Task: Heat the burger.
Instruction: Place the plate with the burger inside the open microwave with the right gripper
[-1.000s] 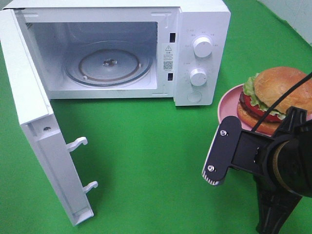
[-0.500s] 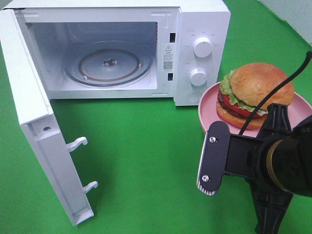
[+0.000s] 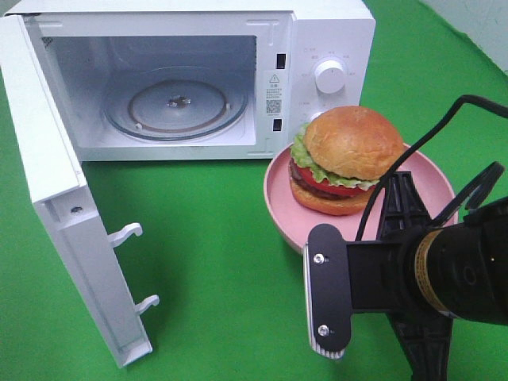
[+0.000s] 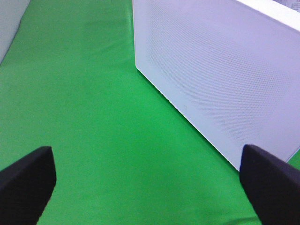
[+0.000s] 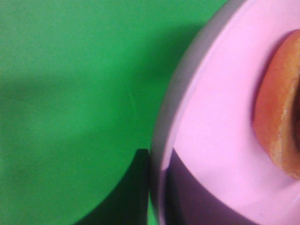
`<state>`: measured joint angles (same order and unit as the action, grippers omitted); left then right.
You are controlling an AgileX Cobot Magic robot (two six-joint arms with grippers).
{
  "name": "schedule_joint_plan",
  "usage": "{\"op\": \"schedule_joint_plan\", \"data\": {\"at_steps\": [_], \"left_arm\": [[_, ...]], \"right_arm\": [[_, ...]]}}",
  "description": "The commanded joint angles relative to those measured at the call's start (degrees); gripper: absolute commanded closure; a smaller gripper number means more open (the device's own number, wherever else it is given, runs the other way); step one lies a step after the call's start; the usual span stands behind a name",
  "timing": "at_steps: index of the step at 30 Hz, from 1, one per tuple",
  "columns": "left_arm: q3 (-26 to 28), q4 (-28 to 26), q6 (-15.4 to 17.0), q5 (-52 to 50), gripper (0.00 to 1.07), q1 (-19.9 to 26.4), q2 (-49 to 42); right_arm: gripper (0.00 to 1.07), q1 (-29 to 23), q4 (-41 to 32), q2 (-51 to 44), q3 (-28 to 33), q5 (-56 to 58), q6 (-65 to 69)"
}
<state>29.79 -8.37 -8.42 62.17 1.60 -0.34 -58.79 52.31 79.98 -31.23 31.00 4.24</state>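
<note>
Beside the burger (image 3: pixel 349 155), right tool (image 5: pixel 157 194) pinches the plate (image 3: pixel 278 190) rim, grip half hidden; left tool (image 4: pixel 150 185) gapes.

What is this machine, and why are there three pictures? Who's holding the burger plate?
It is a robot with two arms, each ending in a gripper that pinches like fingers. One picture comes from a camera high up; the other two from little cameras on the wrists. On the green cloth stands a white microwave oven, its door open. The right gripper pinches the rim of a round pink plate carrying the golden-bunned burger. The left gripper is open and empty, beside the door.
</note>
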Motion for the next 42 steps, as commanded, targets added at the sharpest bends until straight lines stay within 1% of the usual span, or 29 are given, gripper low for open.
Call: {"op": "schedule_joint_plan", "data": {"at_steps": [1, 7, 9, 17, 18, 19, 20, 21, 22, 23, 25, 26, 27, 30, 31, 32, 33, 36, 38, 39, 40, 41, 42], "left_arm": [[-0.17, -0.06, 0.17, -0.69, 0.07, 0.00, -0.92], [-0.17, -0.06, 0.17, -0.69, 0.07, 0.00, -0.92], [-0.17, -0.06, 0.17, -0.69, 0.07, 0.00, -0.92], [-0.17, -0.06, 0.17, -0.69, 0.07, 0.00, -0.92], [-0.17, -0.06, 0.17, -0.69, 0.07, 0.00, -0.92], [-0.17, -0.06, 0.17, -0.69, 0.07, 0.00, -0.92], [-0.17, -0.06, 0.17, -0.69, 0.07, 0.00, -0.92], [-0.17, -0.06, 0.17, -0.69, 0.07, 0.00, -0.92], [-0.17, -0.06, 0.17, -0.69, 0.07, 0.00, -0.92], [-0.17, -0.06, 0.17, -0.69, 0.07, 0.00, -0.92], [-0.17, -0.06, 0.17, -0.69, 0.07, 0.00, -0.92], [-0.17, -0.06, 0.17, -0.69, 0.07, 0.00, -0.92], [-0.17, -0.06, 0.17, -0.69, 0.07, 0.00, -0.92], [-0.17, -0.06, 0.17, -0.69, 0.07, 0.00, -0.92], [-0.17, -0.06, 0.17, -0.69, 0.07, 0.00, -0.92], [-0.17, -0.06, 0.17, -0.69, 0.07, 0.00, -0.92], [-0.17, -0.06, 0.17, -0.69, 0.07, 0.00, -0.92], [-0.17, -0.06, 0.17, -0.69, 0.07, 0.00, -0.92], [-0.17, -0.06, 0.17, -0.69, 0.07, 0.00, -0.92], [-0.17, -0.06, 0.17, -0.69, 0.07, 0.00, -0.92], [-0.17, -0.06, 0.17, -0.69, 0.07, 0.00, -0.92], [-0.17, -0.06, 0.17, -0.69, 0.07, 0.00, -0.92], [-0.17, -0.06, 0.17, -0.69, 0.07, 0.00, -0.92]], "right_arm": [[1.07, -0.17, 3.15, -0.63, -0.06, -2.23, -2.81], [1.07, -0.17, 3.15, -0.63, -0.06, -5.90, -6.82], [1.07, 0.00, 3.09, -0.63, -0.06, -8.42, -9.97], [1.07, 0.69, 3.09, -0.63, -0.06, -11.12, -14.73], [1.07, 2.12, 2.69, -0.63, -0.06, -12.72, -16.21], [1.07, 2.12, 2.69, -0.63, -0.06, -12.72, -16.21], [1.07, 4.01, 2.52, -0.63, -0.06, -14.44, -17.93], [1.07, 4.01, 2.52, -0.63, -0.06, -14.44, -17.93], [1.07, 5.67, 2.01, -0.63, -0.06, -16.27, -20.63], [1.07, 5.67, 2.01, -0.63, -0.06, -16.27, -20.63], [1.07, 8.31, -1.66, -0.63, -0.06, -19.88, -28.30], [1.07, 8.31, -1.66, -0.63, -0.06, -19.88, -28.30], [1.07, 9.45, -4.30, -0.63, -0.06, -21.54, -32.72], [1.07, 9.91, -5.39, -0.63, -0.06, -21.94, -34.84], [1.07, 11.34, -10.43, -0.63, -0.06, -22.80, -43.83], [1.07, 11.34, -10.43, -0.63, -0.06, -22.80, -43.83], [1.07, 12.20, -14.38, -0.63, -0.06, -22.92, -49.79], [1.07, 12.66, -16.21, -0.63, -0.06, -22.92, -52.02], [1.07, 14.09, -24.35, -0.63, -0.06, -22.92, -61.82], [1.07, 14.09, -24.35, -0.63, -0.06, -22.92, -61.82], [1.07, 14.73, -28.99, -0.63, -0.06, -22.92, -67.15], [1.07, 14.73, -28.99, -0.63, -0.06, -22.92, -67.15], [1.07, 15.58, -33.46, -0.63, -0.06, -22.92, -72.54]]}}
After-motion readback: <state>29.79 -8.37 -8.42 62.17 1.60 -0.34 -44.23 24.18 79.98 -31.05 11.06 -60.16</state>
